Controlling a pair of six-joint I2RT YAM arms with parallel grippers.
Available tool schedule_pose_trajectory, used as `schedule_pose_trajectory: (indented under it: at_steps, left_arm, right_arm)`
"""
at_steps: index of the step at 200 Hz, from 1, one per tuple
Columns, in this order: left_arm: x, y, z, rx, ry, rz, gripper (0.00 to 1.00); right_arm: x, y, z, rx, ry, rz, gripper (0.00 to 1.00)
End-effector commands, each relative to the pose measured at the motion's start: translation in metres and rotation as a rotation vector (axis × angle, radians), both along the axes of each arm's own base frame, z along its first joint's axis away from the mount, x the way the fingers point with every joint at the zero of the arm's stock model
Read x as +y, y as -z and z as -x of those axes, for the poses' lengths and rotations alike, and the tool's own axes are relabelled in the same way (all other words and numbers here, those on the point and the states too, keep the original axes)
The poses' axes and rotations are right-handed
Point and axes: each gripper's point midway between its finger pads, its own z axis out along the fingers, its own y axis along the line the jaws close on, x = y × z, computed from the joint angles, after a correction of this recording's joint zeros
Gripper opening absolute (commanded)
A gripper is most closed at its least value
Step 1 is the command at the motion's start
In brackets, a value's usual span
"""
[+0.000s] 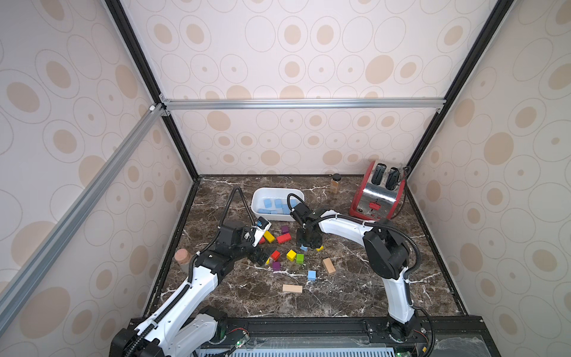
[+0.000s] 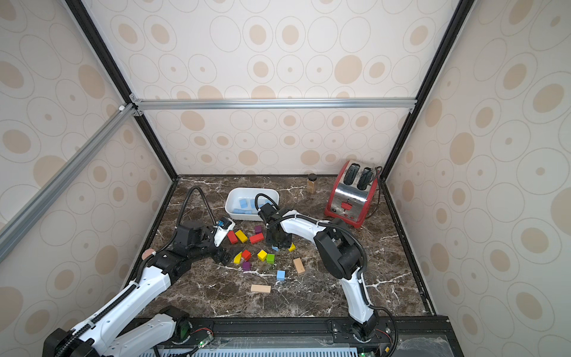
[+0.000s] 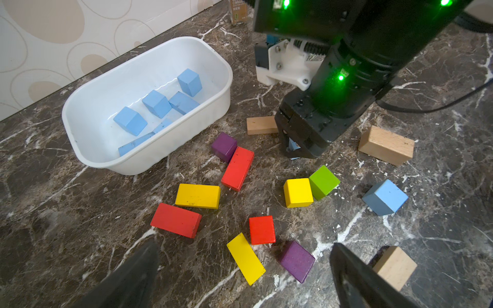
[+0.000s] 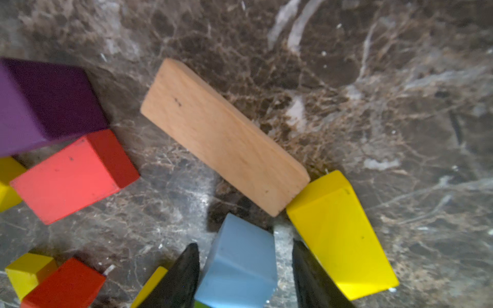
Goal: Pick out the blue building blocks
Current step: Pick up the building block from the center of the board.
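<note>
Tabletop (image 1: 355,296) of dark marble is read as a dial in both top views: 12 o'clock lies at the back wall, 6 o'clock at the arm bases.

1. A red and chrome toaster (image 1: 377,191) is stationed at 2 o'clock, in the back corner.
2. A white tub (image 1: 272,217) is placed at 12 o'clock. Several blue building blocks (image 3: 157,103) are contained in it, cubes and at least one longer brick.
3. The left gripper (image 3: 244,244) is positioned at 9 o'clock of the dial centre. Its jaws are spread wide and nothing is held between them.
4. The right gripper (image 4: 244,244) is pointed down at the dial centre. Its jaws are set around a blue cube (image 4: 240,264) resting on the marble. One finger (image 4: 186,266) is seen at the cube's side; a gap is visible at the opposite finger, so the cube is bracketed but not clamped.
5. A spice jar (image 1: 335,183) is located at 1 o'clock, just beside the toaster.
6. A tan plank (image 4: 221,136) and a yellow wedge (image 4: 338,234) are found just beside the bracketed cube, touching each other end to end.
7. A second blue cube (image 1: 312,274) is left loose at 6 o'clock of the right gripper, well apart from the tub.
8. A yellow cube (image 1: 291,255) and a green cube (image 1: 299,258) are set side by side between the grippers.
</note>
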Motion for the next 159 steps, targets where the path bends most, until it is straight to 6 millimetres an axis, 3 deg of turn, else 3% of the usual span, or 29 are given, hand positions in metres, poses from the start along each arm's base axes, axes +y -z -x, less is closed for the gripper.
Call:
schedule_pose_trajectory:
  at_steps: [1, 159]
  left_arm:
    - [-0.0001, -0.0085, -0.0003, -0.021, 0.006, -0.004, 1.0]
    - [-0.0012, -0.0167, -0.003, -0.036, 0.005, 0.001, 0.99]
  right_arm:
    - [-0.0116, 0.0027, 0.0011, 0.013, 0.025, 0.056, 0.54]
    - [-0.0189, -0.0017, 0.0031, -0.008, 0.003, 0.075, 0.29]
